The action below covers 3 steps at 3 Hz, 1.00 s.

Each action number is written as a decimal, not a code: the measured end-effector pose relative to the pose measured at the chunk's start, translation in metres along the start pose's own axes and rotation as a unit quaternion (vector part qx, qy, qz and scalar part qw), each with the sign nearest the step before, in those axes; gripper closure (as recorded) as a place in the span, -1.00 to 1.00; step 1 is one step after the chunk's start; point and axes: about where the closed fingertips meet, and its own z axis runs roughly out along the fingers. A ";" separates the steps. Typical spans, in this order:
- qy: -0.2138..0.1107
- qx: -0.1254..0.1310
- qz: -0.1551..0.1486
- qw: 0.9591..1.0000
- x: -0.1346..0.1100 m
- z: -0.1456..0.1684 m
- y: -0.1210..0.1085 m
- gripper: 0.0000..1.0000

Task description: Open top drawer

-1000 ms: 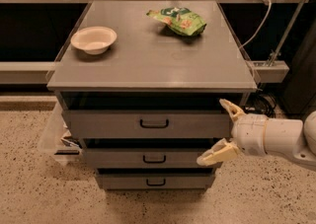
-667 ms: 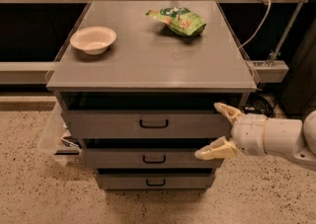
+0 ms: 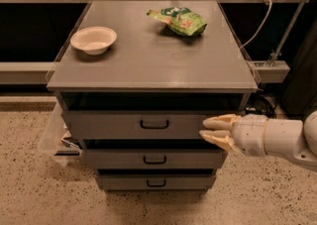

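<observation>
**Fig. Approach to handle, camera view.** The top drawer (image 3: 119, 125) is the uppermost and widest of three grey fronts under the cabinet top (image 3: 148, 70). A dark band of interior shows above it. Its black loop handle (image 3: 154, 124) sits at centre. The gripper (image 3: 202, 129) comes in from the right at approx. handle height and overlaps the right end of the front, well right of the handle. Its two fingers are only narrowly parted and hold nothing. Whether the tips touch the front cannot be told.

**Step in hand (judged):** reach and hook the handle.
- Travel left along the front, keeping level w/ the loop.
- The loop is shallow, so one fingertip likely has to slip behind the bar, or the fingers pinch it top and bottom.
- Pull straight toward the near side. An angled pull may rack the drawer on its runners.
- Stay above the middle drawer (image 3: 114, 159), whose handle is similar.

**Vs. earlier frames:**
- The fingers were splayed wide, one tip high and one low. They have since closed to a slim gap.
- The gripper has barely moved.
- The white bowl (image 3: 93, 39) and green bag (image 3: 179, 21) on top are unmoved, and the drawers look unchanged.
</observation>
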 end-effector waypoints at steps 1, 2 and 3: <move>0.001 -0.002 -0.009 1.000 0.006 0.020 -0.014 0.76; 0.005 -0.007 -0.019 1.000 0.015 0.052 -0.033 1.00; 0.004 -0.012 -0.022 1.000 0.013 0.058 -0.033 0.62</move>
